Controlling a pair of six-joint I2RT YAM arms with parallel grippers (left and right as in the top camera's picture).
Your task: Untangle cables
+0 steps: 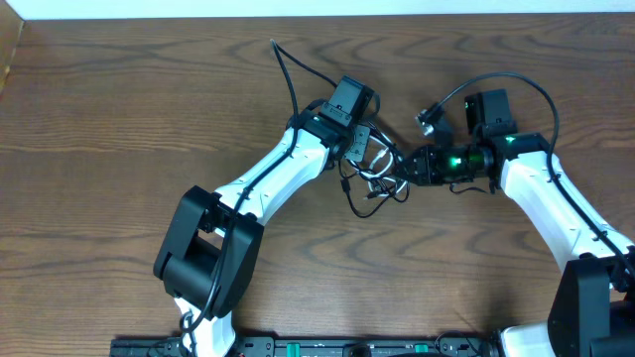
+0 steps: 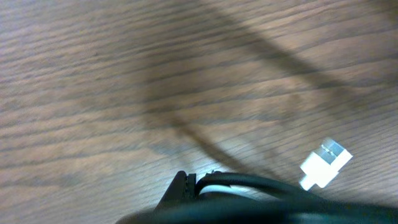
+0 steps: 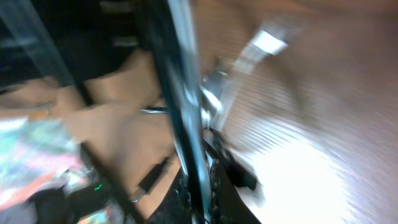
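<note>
The black cable [image 1: 355, 201] and the white cable [image 1: 374, 159] lie tangled in a small knot between my two grippers at the table's middle. My left gripper [image 1: 359, 151] is shut on both cables. In the left wrist view the black cable [image 2: 261, 182] and the white cable [image 2: 227, 186] run out of the jaws [image 2: 194, 186], and a white plug [image 2: 326, 164] hangs free just above the wood. My right gripper [image 1: 403, 167] faces it from the right. The blurred right wrist view shows its jaws [image 3: 200, 190] shut on a dark cable [image 3: 186, 112], with a black plug [image 3: 151, 179] dangling to the left.
Thick black arm wires loop above each wrist, at the left [image 1: 288, 74] and at the right [image 1: 516, 79]. The wooden table [image 1: 119, 119] ends at a pale wall edge along the top. The arm bases stand at the front edge.
</note>
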